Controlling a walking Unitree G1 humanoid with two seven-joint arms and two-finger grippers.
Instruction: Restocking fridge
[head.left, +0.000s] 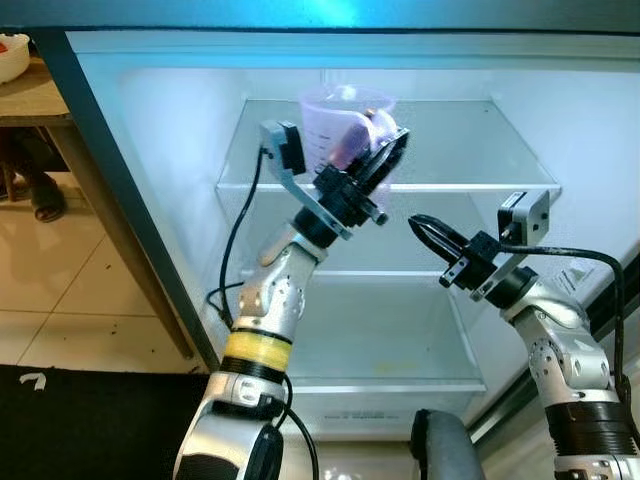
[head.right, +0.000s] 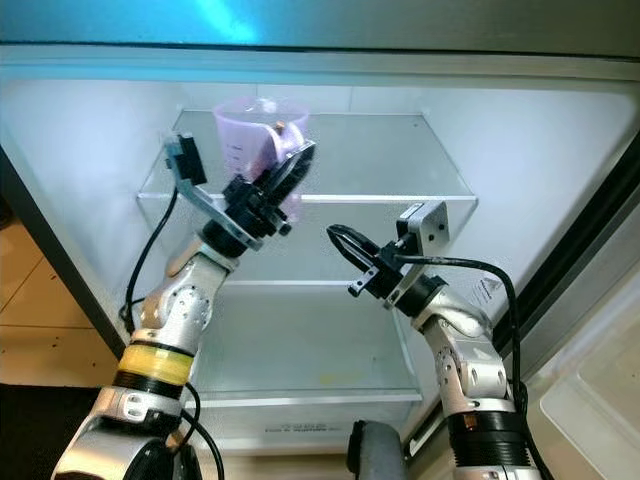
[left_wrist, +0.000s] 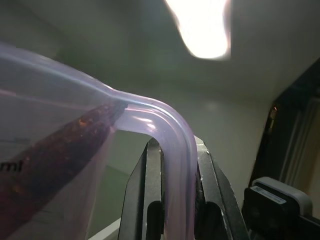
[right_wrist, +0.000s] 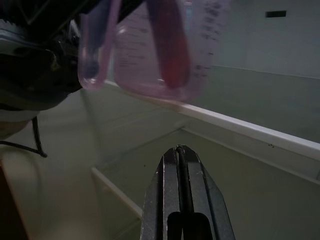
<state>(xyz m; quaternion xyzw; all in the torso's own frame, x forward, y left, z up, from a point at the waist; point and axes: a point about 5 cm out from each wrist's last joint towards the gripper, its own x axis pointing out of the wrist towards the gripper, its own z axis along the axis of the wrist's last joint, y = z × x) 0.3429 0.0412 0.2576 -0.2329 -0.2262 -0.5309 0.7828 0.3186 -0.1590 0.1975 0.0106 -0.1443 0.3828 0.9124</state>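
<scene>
A translucent purple measuring jug (head.left: 335, 125) with printed graduations on its side is held in the air at the front edge of the top glass shelf (head.left: 470, 140) of the open fridge (head.left: 180, 130), its base just over the shelf's white front rail. Something reddish (head.left: 352, 150) stands inside it, leaning against the wall; what it is cannot be told. The jug's handle (left_wrist: 170, 150) curves down from the rim, and the left gripper (head.left: 385, 160) is clamped on that handle, one black finger on either side of it, reaching up to the shelf from below and in front. The left arm's silver forearm carries a yellow band (head.left: 255, 350).

Below the top shelf and to the jug's right, the right gripper (head.left: 420, 228) hangs in the space over the middle shelf (head.left: 400, 300), its two fingers pressed together on nothing and pointing toward the jug. From the right wrist view the jug's base shows above those closed fingertips (right_wrist: 180, 155), apart from them.

Outside the fridge, to the left of the top shelf, stands a wooden table (head.left: 30, 100) on a tiled floor (head.left: 60, 290), with a dark mat (head.left: 90, 420) in front.
</scene>
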